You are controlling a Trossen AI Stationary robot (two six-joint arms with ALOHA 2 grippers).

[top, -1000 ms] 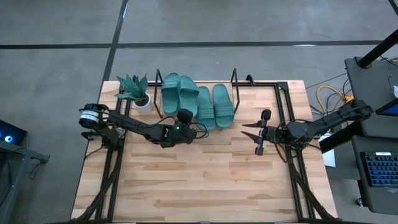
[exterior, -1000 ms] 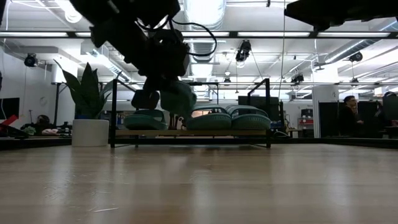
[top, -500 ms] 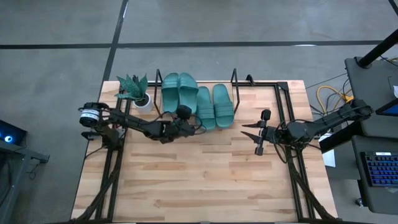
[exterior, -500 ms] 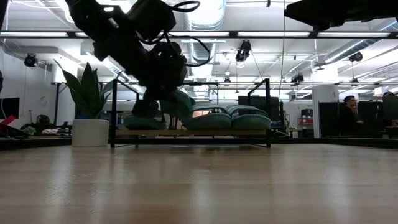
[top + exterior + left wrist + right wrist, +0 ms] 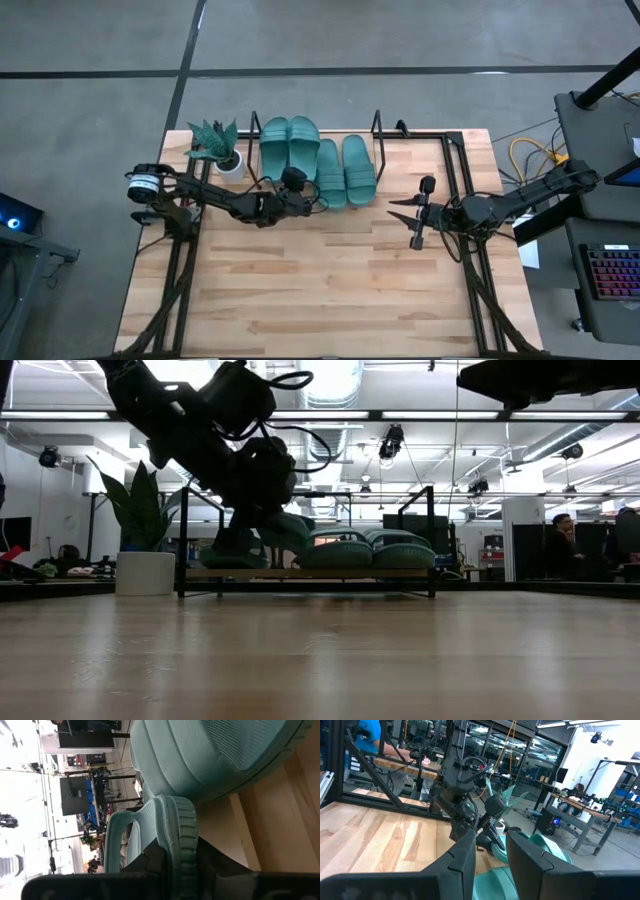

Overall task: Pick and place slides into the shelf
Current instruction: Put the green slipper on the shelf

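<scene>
**Left arm holds last sandal at the rack's near edge**

High view: four sandals [image 5: 304,150] lie on the rack [image 5: 378,128], long axes pointing front to back. The left gripper [image 5: 296,193] sits at the heel of the second one. The right gripper [image 5: 400,216] waits well apart, part open, empty.

Low view: the held sandal [image 5: 283,530] tilts above the board.

Left wrist view: the fingers [image 5: 150,862] pinch the sandal's rim; release looks next.

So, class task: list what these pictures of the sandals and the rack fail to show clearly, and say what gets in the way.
- High view: left pincer tips, hidden by its own arm over the slides.
- Low view: the slide on the shelf behind that arm, mostly covered.
- Left wrist view: held slide cut off by the picture edge.
- Right wrist view: right pincer blocks part of the slides.
</scene>
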